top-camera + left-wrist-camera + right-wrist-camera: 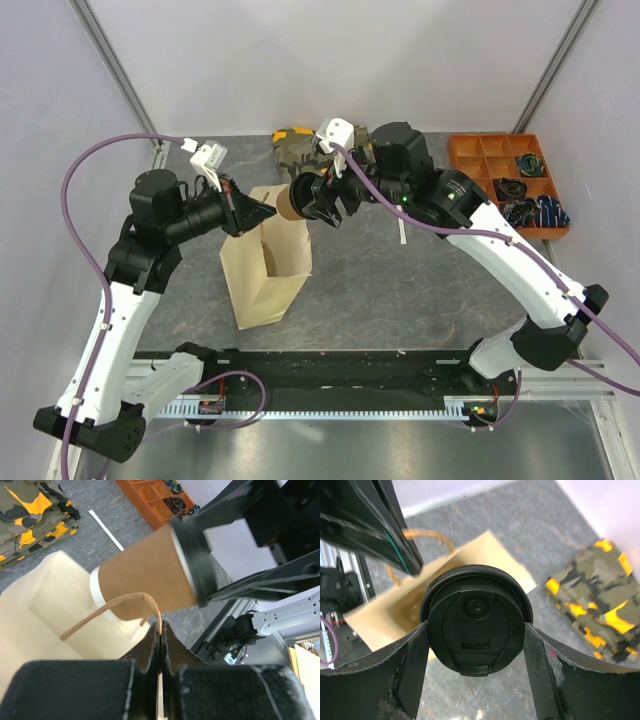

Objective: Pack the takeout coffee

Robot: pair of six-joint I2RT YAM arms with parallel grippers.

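Observation:
My right gripper (318, 205) is shut on the takeout coffee (291, 203), a tan kraft cup with a black lid (476, 618), and holds it on its side in the air above the back edge of the open tan paper bag (265, 262). In the left wrist view the cup (147, 572) hangs just beyond the bag's mouth. My left gripper (255, 211) is shut on the bag's twisted paper handle (112, 607) and holds the bag's left top edge up.
A folded camouflage cloth (298, 146) lies at the back behind the cup. An orange compartment tray (505, 180) with small items stands at the back right. A white stick (401, 229) lies on the grey tabletop under the right arm.

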